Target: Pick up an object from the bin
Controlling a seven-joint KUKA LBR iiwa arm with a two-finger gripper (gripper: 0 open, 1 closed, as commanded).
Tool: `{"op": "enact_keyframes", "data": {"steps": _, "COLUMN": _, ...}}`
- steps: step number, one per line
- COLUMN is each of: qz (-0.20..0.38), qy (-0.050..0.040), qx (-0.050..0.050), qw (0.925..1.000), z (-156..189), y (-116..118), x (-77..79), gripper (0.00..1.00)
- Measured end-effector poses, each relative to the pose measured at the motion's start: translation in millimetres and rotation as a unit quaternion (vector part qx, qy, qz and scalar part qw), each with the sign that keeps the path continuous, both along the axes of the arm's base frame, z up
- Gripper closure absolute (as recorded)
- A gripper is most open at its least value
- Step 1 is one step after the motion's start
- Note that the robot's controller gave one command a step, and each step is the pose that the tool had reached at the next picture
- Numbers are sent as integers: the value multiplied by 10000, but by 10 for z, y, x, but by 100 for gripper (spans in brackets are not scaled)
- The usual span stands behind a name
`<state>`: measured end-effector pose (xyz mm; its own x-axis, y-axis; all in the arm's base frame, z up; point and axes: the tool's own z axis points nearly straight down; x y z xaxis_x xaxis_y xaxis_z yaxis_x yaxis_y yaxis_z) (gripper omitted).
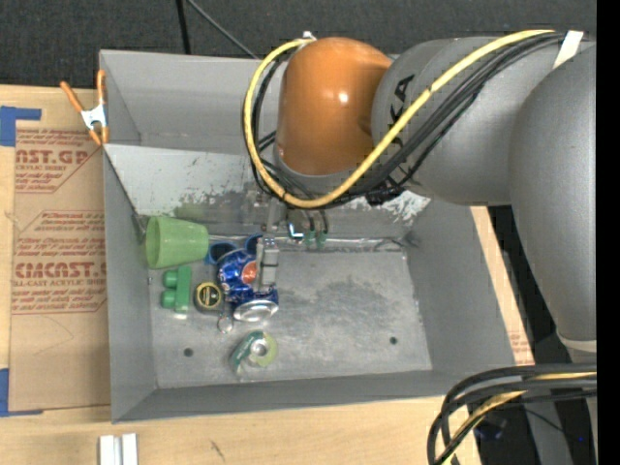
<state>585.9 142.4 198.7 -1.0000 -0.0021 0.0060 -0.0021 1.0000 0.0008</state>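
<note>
Camera view is showing the gripper [266,260] hanging beneath the arm's orange cover [325,100], low over the left part of the grey bin [349,298]. It is standing right above a crushed blue drink can [244,281], which is lying on the bin floor left of centre. I cannot tell how far the gripper is standing open, and nothing is showing as held.

Judging from this, the descent onto the can is the step in hand. The can is looking crumpled and uneven, so the grip is probably going to hold best across its narrower body, not on the flattened silver end. A round black-and-yellow disc [207,295] is lying just beside the can on its left and risks being nudged or caught. A straight, centred descent and a straight lift are looking like the safest choice.

Among the bin's contents, I am finding these things:
- one crushed can
- one black-and-yellow disc
- one light green plastic cup [176,242], lying on its side
- one small dark green block [177,292], just below the cup
- one pale green ring [254,350], lying apart nearer the front wall
</note>
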Motion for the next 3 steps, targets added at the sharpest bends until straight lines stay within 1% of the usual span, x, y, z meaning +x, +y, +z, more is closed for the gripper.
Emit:
{"op": "enact_keyframes", "data": {"steps": 1, "qz": -1349, "qy": -2, "qx": -13, "qw": 9909, "z": -1326, "y": 63, "x": -138, "gripper": 0}}
{"op": "enact_keyframes", "data": {"steps": 2, "qz": -909, "qy": -27, "qx": -10, "qw": 9959, "z": -1293, "y": -123, "x": -252, "gripper": 0}}
{"op": "enact_keyframes", "data": {"steps": 3, "qz": -908, "qy": -29, "qx": -4, "qw": 9959, "z": -1293, "y": -117, "x": -251, "gripper": 100}}
